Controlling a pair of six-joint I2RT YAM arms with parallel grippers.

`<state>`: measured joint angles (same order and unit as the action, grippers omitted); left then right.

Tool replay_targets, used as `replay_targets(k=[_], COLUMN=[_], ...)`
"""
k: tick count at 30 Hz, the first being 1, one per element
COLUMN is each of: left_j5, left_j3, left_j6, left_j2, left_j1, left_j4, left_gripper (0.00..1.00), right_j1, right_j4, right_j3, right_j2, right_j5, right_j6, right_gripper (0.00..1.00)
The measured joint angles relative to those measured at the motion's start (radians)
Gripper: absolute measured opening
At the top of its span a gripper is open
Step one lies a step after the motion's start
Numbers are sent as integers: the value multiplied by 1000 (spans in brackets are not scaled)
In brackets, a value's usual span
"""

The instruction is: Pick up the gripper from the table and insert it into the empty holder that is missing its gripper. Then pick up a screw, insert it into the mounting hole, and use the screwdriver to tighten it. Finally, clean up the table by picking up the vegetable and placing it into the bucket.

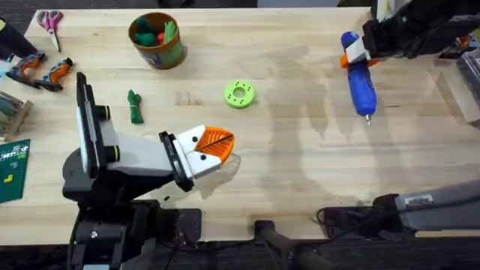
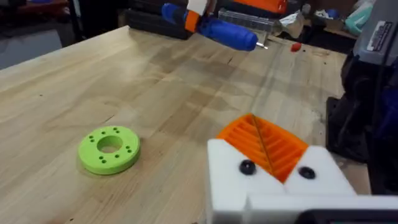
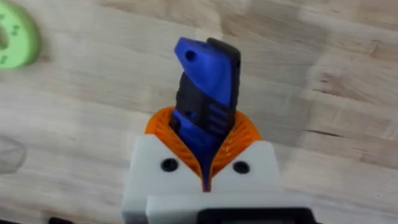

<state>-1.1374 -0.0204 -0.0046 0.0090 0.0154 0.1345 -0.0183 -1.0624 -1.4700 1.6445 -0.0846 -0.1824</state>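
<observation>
A: What sits nearest the bases?
B: The left end effector [image 1: 212, 146], low over the wooden surface [image 1: 300, 165], its orange ribbed pads [image 2: 264, 144] pressed together with nothing between them.
A: And beyond it?
B: A bright green ring with holes [image 1: 239, 94] lies just past it; the dark green vegetable [image 1: 134, 106] lies to the ring's left, well apart.
A: The screwdriver?
B: The blue screwdriver [image 1: 361, 84] is at the far right, metal tip toward the bases. The right end effector [image 1: 357, 49] is clamped on its handle end; the wrist view shows the pads hugging the blue body [image 3: 205, 93].
A: Farthest?
B: The bucket [image 1: 157, 40], far left, holding green and red toy food.
</observation>
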Motion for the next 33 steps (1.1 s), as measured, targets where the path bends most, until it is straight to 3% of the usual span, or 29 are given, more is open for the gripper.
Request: replay_targets(k=[11, 20, 27, 33], left_j5=[0, 1, 1, 1], left_j3=[0, 0, 0, 0], left_j6=[0, 0, 0, 0], left_j2=[0, 0, 0, 0], left_j1=[0, 0, 0, 0], left_j4=[0, 0, 0, 0], left_gripper=[5, 4, 4, 4], right_j1=[135, 147, 154, 240], right_j4=[98, 306, 515, 748], right_j3=[291, 551, 578, 579], right_j2=[-313, -618, -692, -692], right_j5=[-8, -32, -264, -483], right_j6=[112, 276, 313, 295], right_gripper=[27, 27, 27, 26])
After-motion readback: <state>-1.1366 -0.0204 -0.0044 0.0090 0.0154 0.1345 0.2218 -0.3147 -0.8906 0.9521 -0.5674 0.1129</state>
